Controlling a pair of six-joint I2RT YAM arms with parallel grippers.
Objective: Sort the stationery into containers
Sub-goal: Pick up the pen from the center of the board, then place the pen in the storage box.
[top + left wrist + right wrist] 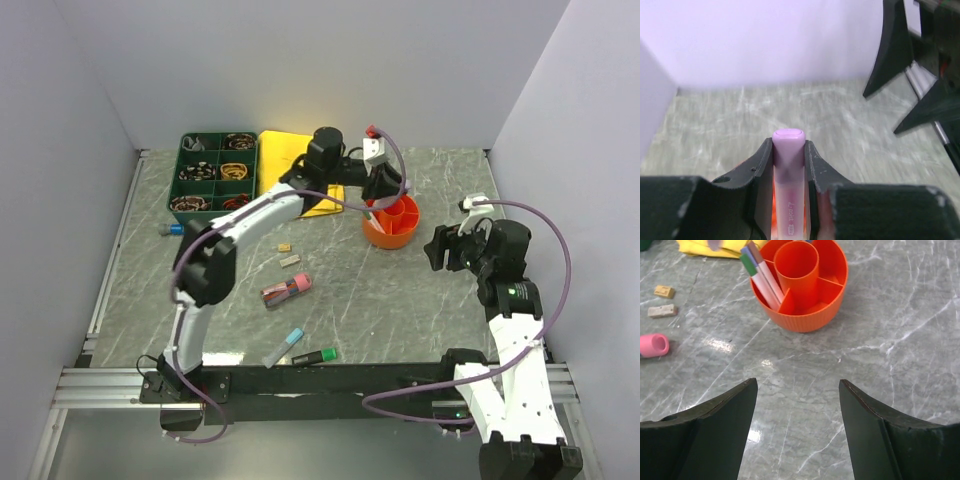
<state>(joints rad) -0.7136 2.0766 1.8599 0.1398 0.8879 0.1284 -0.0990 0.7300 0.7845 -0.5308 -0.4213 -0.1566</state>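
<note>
We note loose pink markers (287, 290) and tan blocks (290, 261) mid-table; yellow cloth (290, 160) beside green tray (215, 172). Bare marble (805, 365) lies between orange pot (800, 285) and right gripper (797, 405), jaws apart, holding nothing. Left gripper (788, 150), over the pot, clamps a pink highlighter (788, 190)

Left arm (250, 225) stretched from the lower left up to the upper centre of the top view, its gripper (383, 186) held nearly level and pinched tight on a pink highlighter (788, 170). Right arm (515, 330) stood folded at the right edge, gripper (797, 385) spread apart.
</note>
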